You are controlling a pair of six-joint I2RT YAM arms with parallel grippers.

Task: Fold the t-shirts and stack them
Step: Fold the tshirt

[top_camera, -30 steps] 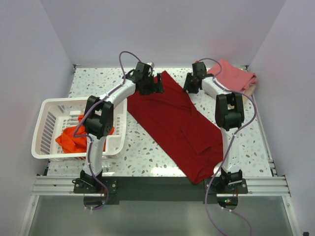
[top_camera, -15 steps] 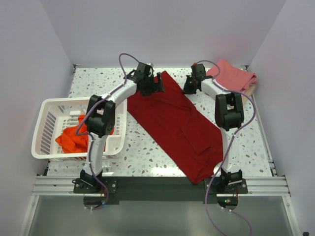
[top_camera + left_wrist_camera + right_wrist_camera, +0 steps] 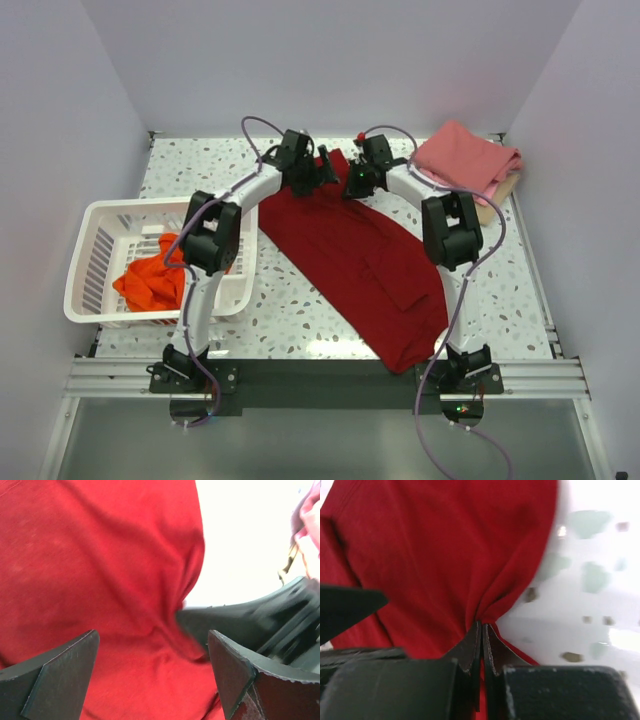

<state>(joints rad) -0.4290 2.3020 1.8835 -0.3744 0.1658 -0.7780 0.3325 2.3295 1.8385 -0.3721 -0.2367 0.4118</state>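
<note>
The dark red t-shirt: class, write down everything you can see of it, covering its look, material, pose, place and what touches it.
The dark red t-shirt looks like soft, matte knit cloth. It lies spread mostly flat on the speckled table, running diagonally from the far middle to the near right. A fold shows on its near half. The right gripper is shut on a pinch of its far edge, gathering creases there. The left gripper hangs open over that same end; contact cannot be told.

Crimson shirt (image 3: 345, 245) lies spread diagonally, orange shirt (image 3: 148, 285) crumpled, pink shirt (image 3: 465, 160) folded.
</note>
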